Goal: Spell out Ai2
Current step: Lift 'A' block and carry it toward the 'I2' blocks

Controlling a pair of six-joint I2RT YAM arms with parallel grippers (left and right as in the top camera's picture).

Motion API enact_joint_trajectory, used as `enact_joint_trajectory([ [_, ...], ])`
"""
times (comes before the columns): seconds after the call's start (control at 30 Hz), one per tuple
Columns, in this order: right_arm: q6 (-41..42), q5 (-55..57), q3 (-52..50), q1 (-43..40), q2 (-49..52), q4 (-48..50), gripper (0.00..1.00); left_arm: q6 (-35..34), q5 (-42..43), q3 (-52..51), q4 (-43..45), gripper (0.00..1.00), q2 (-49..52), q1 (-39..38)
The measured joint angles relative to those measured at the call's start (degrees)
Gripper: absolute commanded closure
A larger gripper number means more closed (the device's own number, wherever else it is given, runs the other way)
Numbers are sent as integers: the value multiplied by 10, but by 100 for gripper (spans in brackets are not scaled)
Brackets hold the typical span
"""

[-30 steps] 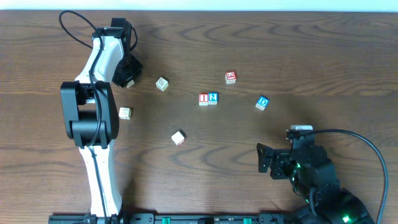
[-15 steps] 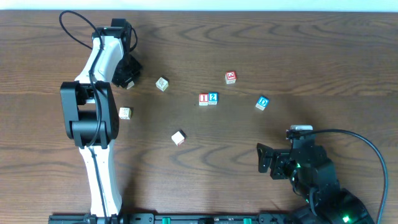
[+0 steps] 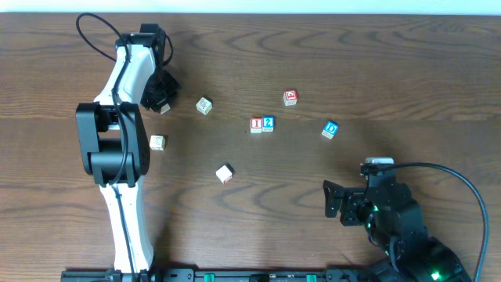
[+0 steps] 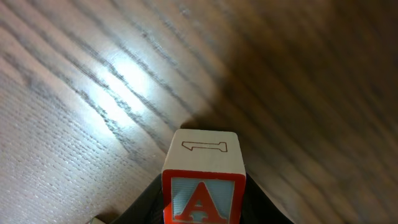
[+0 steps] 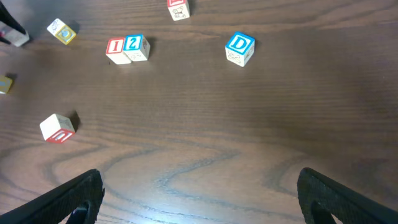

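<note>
At ten o'clock overhead, my left gripper (image 3: 162,100) is low over the table; the I cube (image 3: 256,124) and 2 cube (image 3: 268,123) touch mid-table. Left wrist: my fingers clamp the A cube (image 4: 204,186). Right wrist: my right gripper (image 5: 199,186) gapes wide, with the I cube and 2 cube at eleven o'clock.

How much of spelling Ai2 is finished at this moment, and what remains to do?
Done: the small wooden cube with the red I and the one with the blue 2 sit touching, side by side. In hand: the left end effector is closed on the wooden cube with the red A, away from the pair. Left: carry it over and set it against the I's free side.
</note>
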Motion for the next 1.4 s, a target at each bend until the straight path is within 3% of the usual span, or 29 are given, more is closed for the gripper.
enact_joint_trajectory([
  [0.27,0,0,0,0,0,0,1,52,-6,93,0,95,-5,-25],
  [0.47,0,0,0,0,0,0,1,110,-19,134,4,94,-22,-99],
  [0.87,0,0,0,0,0,0,1,193,-38,120,10,94,-22,-235],
  [1.13,0,0,0,0,0,0,1,194,-28,44,16,94,-23,-236],
  [1.4,0,0,0,0,0,0,1,194,0,43,14,94,-23,-236],
])
